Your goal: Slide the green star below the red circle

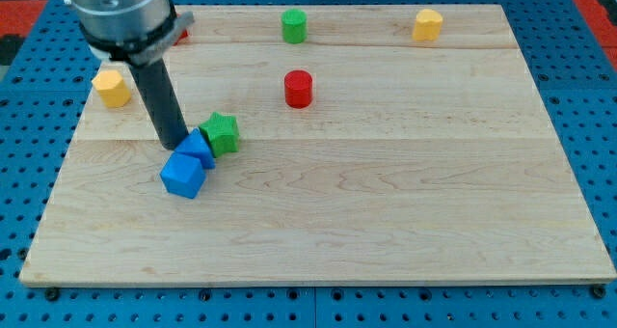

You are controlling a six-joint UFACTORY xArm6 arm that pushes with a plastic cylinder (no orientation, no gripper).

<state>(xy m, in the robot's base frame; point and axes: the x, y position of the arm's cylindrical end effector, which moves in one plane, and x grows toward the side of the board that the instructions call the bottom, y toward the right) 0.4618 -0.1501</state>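
My tip (174,141) stood just left of the star (221,133), which touched two blocks (196,149) down-left; the circle (299,88) lay up-right.

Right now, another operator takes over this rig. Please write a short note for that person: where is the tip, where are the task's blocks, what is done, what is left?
My tip: on the board, at the upper-left of the two blue blocks, apparently touching the upper one.
Green star: right against the blue blocks, on their right.
Red circle: up and to the right of the star.
Done: nothing finished; the star is not below the circle.
Left: push the star to the view's right until it sits below the circle.
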